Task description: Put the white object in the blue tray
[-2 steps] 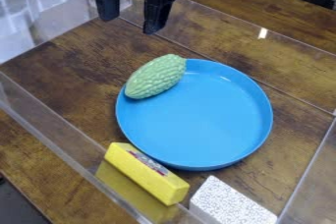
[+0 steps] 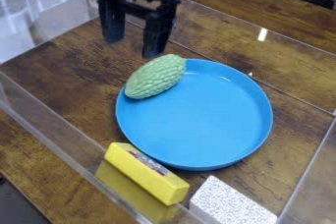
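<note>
The white object (image 2: 234, 204), a flat speckled white block, lies at the bottom right just outside the blue tray (image 2: 210, 120). The tray is a wide round bright blue dish in the middle of the wooden table. My gripper (image 2: 134, 43) hangs at the upper left, pointing down, beyond the tray's far left rim. Its two black fingers (image 2: 155, 33) stand apart with nothing between them. The gripper is far from the white object.
A green bumpy fruit-like object (image 2: 155, 76) rests on the tray's left rim, just below the gripper. A yellow block (image 2: 144, 172) lies at the tray's near edge. Clear plastic walls (image 2: 53, 135) border the wooden table.
The gripper has come lower and slightly nearer the green object, still open. Nothing else has moved.
</note>
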`<action>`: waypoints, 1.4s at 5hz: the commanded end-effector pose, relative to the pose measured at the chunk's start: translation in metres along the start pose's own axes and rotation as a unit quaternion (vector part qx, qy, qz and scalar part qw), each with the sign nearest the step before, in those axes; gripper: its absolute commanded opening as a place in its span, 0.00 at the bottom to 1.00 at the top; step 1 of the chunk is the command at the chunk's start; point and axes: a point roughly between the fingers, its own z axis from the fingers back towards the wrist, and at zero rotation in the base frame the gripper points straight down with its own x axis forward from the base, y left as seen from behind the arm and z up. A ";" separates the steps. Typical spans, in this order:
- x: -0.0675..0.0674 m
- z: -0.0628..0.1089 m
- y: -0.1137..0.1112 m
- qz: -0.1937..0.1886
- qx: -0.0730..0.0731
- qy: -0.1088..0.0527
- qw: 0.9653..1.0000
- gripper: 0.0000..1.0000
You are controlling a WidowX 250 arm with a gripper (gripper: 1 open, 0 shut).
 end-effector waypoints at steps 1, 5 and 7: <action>0.006 -0.002 -0.010 -0.048 0.003 -0.030 0.998 1.00; 0.004 -0.018 -0.019 -0.136 -0.005 -0.028 0.990 1.00; 0.004 -0.021 -0.014 -0.159 0.000 -0.027 0.987 1.00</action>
